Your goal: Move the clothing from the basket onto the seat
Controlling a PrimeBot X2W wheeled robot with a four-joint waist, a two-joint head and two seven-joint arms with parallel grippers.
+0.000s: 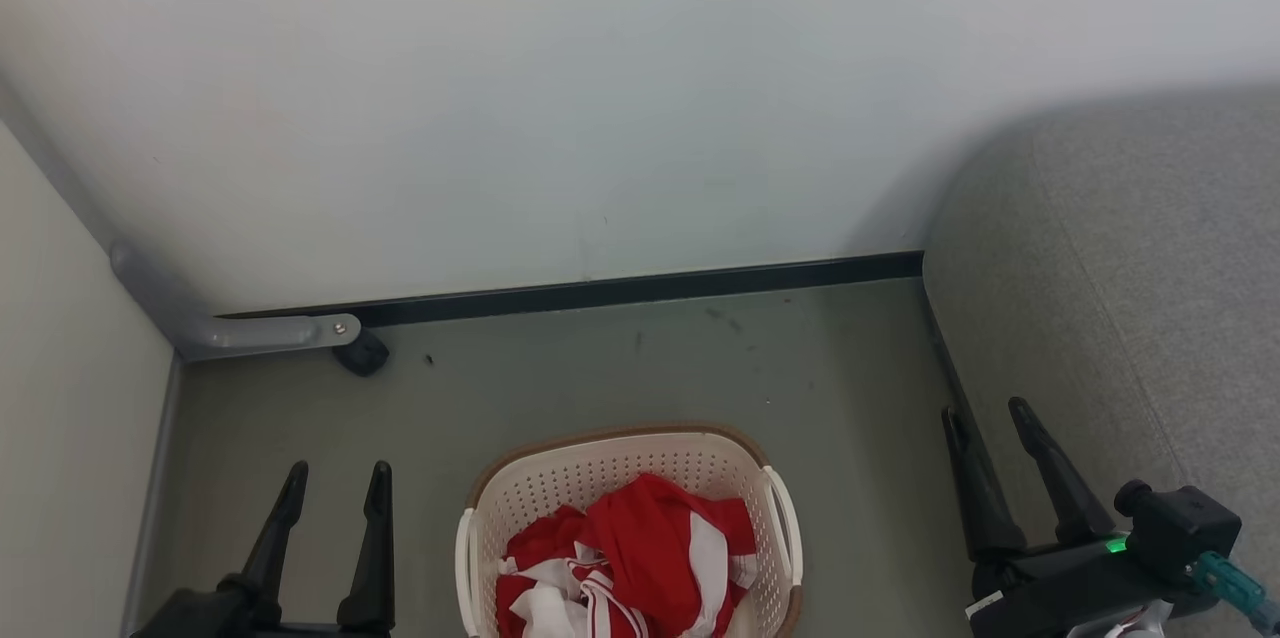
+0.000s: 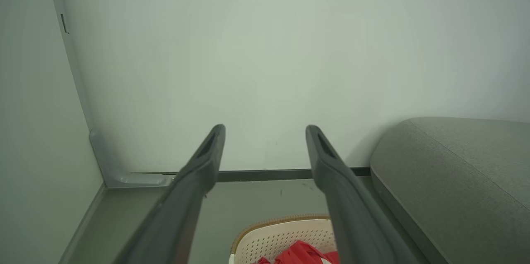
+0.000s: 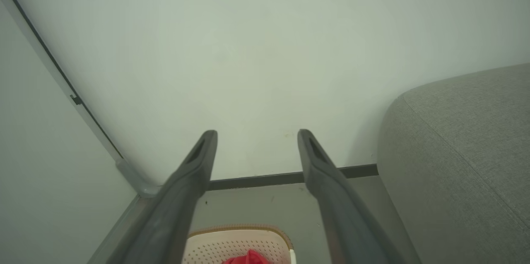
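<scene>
The cream-white basket with a brown rim stands on the floor at the bottom centre. Inside it the red and white clothing lies bunched up. The grey seat rises at the right. My left gripper is open to the left of the basket, holding nothing. My right gripper is open between the basket and the seat, also holding nothing. Both wrist views look along spread fingers at the wall, with the basket, the clothing and the seat low in view.
A pale wall with a dark skirting strip closes the far side. A side partition stands at the left, with a grey bracket and a black caster at its foot. Grey-green floor lies between wall and basket.
</scene>
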